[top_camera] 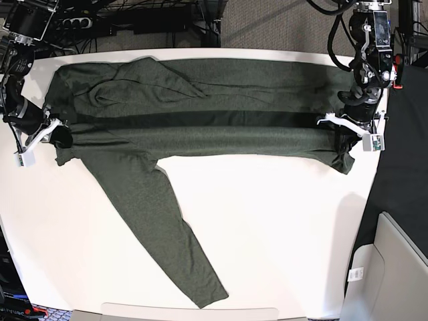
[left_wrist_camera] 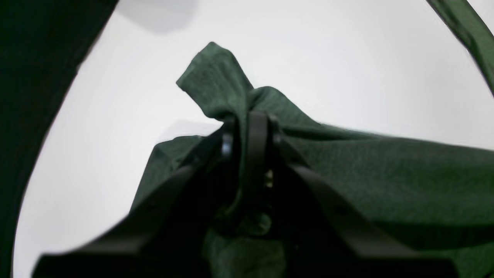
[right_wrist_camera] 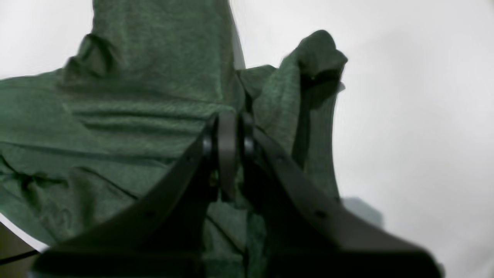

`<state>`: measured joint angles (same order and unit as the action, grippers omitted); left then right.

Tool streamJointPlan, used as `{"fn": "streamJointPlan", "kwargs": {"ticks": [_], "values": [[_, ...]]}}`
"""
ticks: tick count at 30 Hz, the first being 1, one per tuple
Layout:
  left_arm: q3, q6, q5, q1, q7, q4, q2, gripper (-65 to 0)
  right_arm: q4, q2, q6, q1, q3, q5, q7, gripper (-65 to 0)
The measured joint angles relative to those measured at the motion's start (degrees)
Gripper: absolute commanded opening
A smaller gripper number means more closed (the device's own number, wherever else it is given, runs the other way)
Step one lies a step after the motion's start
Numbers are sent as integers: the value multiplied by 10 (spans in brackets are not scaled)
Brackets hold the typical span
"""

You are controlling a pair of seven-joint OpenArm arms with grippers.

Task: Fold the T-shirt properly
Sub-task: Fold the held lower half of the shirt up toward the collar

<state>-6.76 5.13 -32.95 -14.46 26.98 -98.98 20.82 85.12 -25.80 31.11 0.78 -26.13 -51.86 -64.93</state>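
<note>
Dark olive-green heathered long-sleeved T-shirt: spread across the white table's far half, each end pinched in a closed gripper, left gripper, right gripper. All three views show one sleeve trailing toward the table's near edge.

Looking like a robotics lab: white table sitting on grey carpet, two arms mounted at its ends, black cables and a power strip lying along the far edge, black curtain hanging on one side.
</note>
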Motion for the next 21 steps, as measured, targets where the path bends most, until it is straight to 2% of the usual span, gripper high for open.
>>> {"fn": "streamJointPlan", "kwargs": {"ticks": [8,21], "values": [[0,1,0,-12,-2,7,0,-650,0,0,0,-10,2,1,0,-648],[1,5,-3,12,-1,122,-2,-633,0,0,0,-26,4,-2,0,-648]]}}
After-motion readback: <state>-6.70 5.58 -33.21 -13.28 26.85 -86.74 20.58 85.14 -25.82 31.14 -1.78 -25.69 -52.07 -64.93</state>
